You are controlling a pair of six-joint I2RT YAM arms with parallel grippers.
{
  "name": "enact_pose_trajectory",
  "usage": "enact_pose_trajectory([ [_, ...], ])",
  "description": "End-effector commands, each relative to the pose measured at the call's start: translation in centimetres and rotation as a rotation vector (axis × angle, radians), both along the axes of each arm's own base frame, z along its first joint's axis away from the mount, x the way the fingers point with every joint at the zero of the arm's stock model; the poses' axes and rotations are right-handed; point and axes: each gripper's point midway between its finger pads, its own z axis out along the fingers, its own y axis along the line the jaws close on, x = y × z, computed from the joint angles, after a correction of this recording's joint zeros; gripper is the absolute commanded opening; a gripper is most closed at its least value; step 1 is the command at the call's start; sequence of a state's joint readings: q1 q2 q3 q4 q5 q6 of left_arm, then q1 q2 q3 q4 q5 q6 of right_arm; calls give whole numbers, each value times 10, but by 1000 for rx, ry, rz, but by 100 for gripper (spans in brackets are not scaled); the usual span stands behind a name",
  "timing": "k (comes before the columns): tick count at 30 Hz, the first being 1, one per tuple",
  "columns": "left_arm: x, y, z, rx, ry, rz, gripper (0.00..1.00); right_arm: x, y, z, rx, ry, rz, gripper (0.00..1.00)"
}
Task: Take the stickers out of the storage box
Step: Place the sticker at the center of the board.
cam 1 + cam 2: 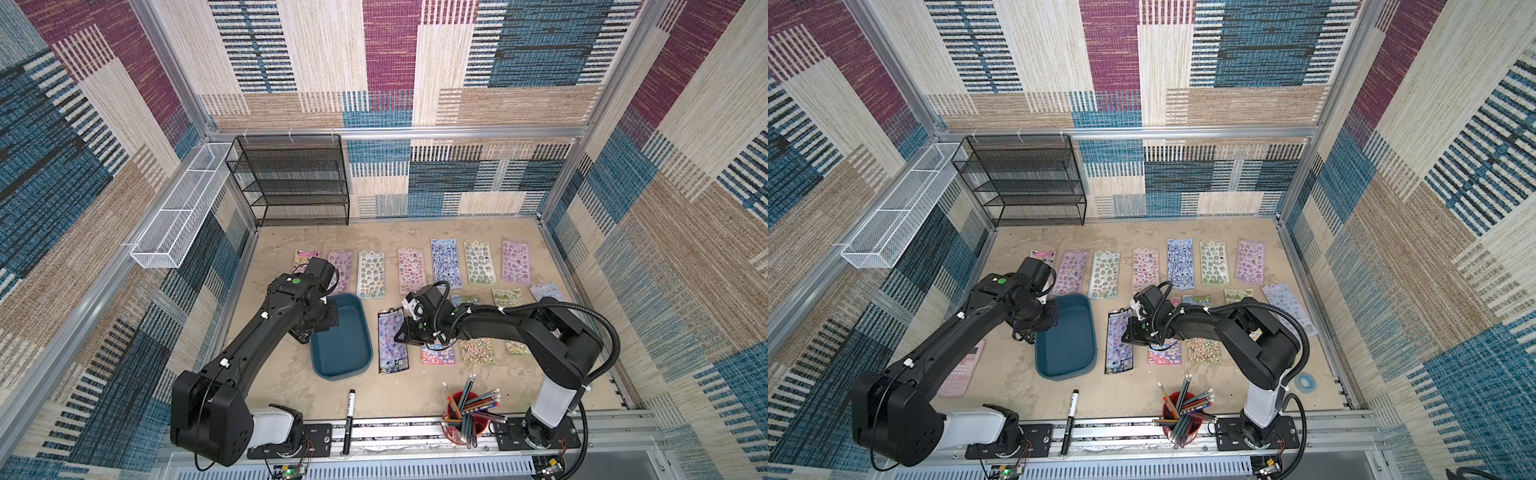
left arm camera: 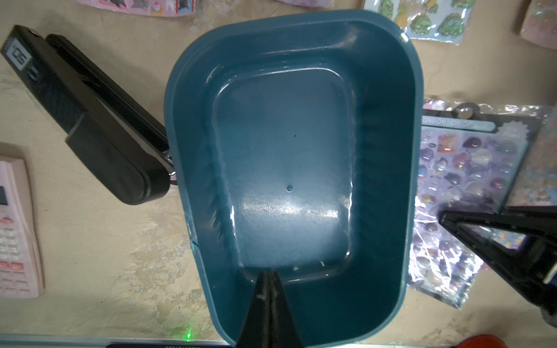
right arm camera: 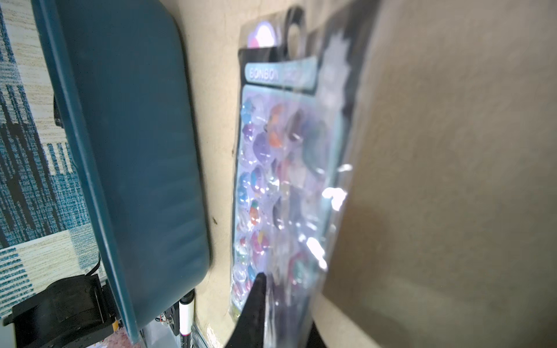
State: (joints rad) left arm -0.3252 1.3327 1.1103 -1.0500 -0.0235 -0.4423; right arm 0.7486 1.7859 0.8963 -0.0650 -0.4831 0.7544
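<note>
The storage box (image 1: pixel 341 337) (image 2: pixel 289 168), a dark teal tub, sits left of centre on the table with nothing inside it. My left gripper (image 2: pixel 268 275) is shut and empty, hanging over the box's wall nearest the arm. Several stickers sheets lie flat on the table in rows beyond and right of the box, such as the blue one (image 1: pixel 446 262). A lilac sticker sheet (image 1: pixel 392 343) (image 3: pixel 271 168) lies just right of the box. My right gripper (image 3: pixel 271 280) (image 1: pixel 402 332) is opening on this sheet's right edge, which is lifted a little; one finger is hidden behind the sheet.
A black stapler (image 2: pixel 99 120) touches the box's left side, with a pink calculator (image 1: pixel 961 370) nearer the front. A black marker (image 1: pixel 349 419) and a red cup of pencils (image 1: pixel 467 415) stand by the front rail. A black mesh rack (image 1: pixel 295 178) and white wire basket (image 1: pixel 183 208) are at back left.
</note>
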Motion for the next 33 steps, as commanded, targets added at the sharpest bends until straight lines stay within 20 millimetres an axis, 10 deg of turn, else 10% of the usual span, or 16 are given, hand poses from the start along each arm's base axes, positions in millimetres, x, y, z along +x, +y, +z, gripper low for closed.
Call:
enact_pose_trajectory([
  [1, 1, 0, 3, -3, -17, -6, 0, 9, 0, -1, -11, -24, -33, 22],
  [33, 5, 0, 16, -13, -62, 0, 5, 20, -30, 7, -128, -119, -151, 57],
])
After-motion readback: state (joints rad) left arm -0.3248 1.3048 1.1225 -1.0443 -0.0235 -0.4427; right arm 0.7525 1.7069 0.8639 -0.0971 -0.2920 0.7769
